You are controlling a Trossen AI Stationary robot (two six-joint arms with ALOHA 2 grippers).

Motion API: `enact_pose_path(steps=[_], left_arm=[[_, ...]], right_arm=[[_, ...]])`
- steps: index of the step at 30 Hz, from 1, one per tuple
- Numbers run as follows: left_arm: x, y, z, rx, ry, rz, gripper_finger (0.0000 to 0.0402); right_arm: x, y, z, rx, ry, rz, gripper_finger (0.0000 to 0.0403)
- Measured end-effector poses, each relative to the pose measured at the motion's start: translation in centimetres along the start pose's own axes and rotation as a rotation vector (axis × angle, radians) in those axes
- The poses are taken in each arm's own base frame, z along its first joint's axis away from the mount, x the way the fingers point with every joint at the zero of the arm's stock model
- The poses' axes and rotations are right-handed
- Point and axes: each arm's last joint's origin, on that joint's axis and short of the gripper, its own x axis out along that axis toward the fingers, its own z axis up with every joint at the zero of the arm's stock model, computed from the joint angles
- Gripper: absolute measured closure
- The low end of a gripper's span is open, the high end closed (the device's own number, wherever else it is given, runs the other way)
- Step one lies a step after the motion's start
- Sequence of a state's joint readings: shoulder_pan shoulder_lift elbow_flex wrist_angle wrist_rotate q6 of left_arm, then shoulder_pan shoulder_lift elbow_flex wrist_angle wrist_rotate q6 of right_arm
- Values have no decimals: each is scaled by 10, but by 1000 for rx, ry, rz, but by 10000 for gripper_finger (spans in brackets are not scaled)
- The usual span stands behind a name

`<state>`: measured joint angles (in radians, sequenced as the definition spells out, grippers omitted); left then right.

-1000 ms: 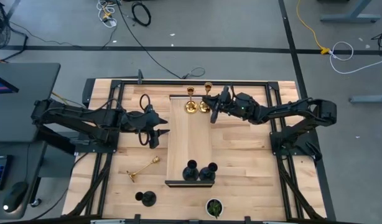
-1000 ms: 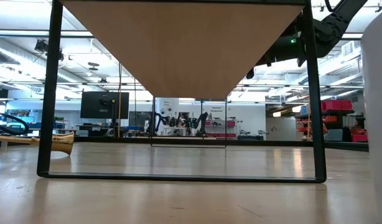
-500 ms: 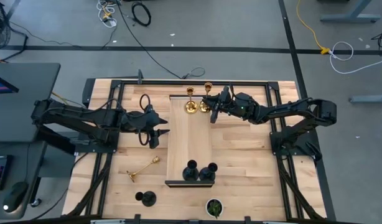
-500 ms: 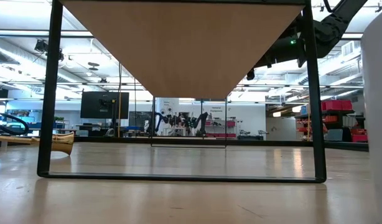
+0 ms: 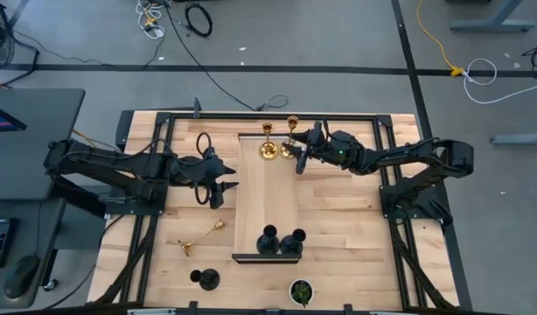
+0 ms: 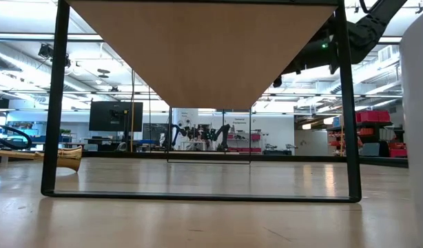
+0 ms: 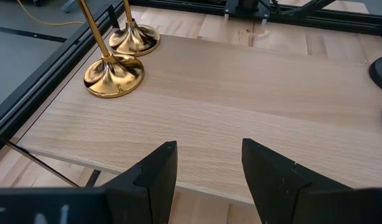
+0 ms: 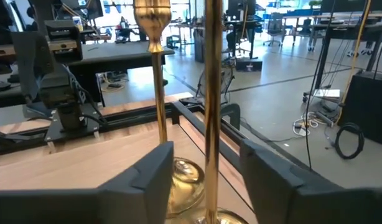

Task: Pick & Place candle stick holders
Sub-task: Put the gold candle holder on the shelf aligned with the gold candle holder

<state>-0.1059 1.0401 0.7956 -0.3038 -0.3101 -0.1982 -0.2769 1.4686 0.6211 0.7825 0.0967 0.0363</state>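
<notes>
Opening, right gripper [image 5: 296, 150] fingers now parted around thin stem of gold holder [image 8: 211, 99], no longer clamped; holder stands upright at far end of raised board [image 5: 267, 197], beside second gold holder [image 5: 268, 151]. Placement looks done. Shiny brass, round base. Left gripper [image 5: 231, 187] waits open beside board.

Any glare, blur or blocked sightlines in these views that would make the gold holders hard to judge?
Left wrist view: the two gold holders show bright specular highlights on their bases; sharp focus.
Right wrist view: the nearest gold stem sits very close between the open right gripper, its cup cropped out of frame.
Low view: the raised wooden shelf fills the upper frame and hides what stands on it.
High view: even light, small detail.
</notes>
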Motion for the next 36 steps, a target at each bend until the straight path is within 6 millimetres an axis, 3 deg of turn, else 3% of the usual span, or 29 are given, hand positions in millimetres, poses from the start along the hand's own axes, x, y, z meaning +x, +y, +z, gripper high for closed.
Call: enact_pose_path(steps=[9,19,28,32,36], left_arm=[[0,-1,0,1,7,-26,220],[0,-1,-1,2,14,-24,220],[0,-1,-1,2,14,-24,220],[0,-1,-2,5,23,-27,220],[0,-2,-5,11,69,-78,220]], right_arm=[[-15,3,15,-37,22,14,159],[-47,18,32,-65,107,80,158],[-82,55,44,-12,135,336,158],[-91,78,43,11,153,520,158],[-100,93,39,-2,190,598,158]])
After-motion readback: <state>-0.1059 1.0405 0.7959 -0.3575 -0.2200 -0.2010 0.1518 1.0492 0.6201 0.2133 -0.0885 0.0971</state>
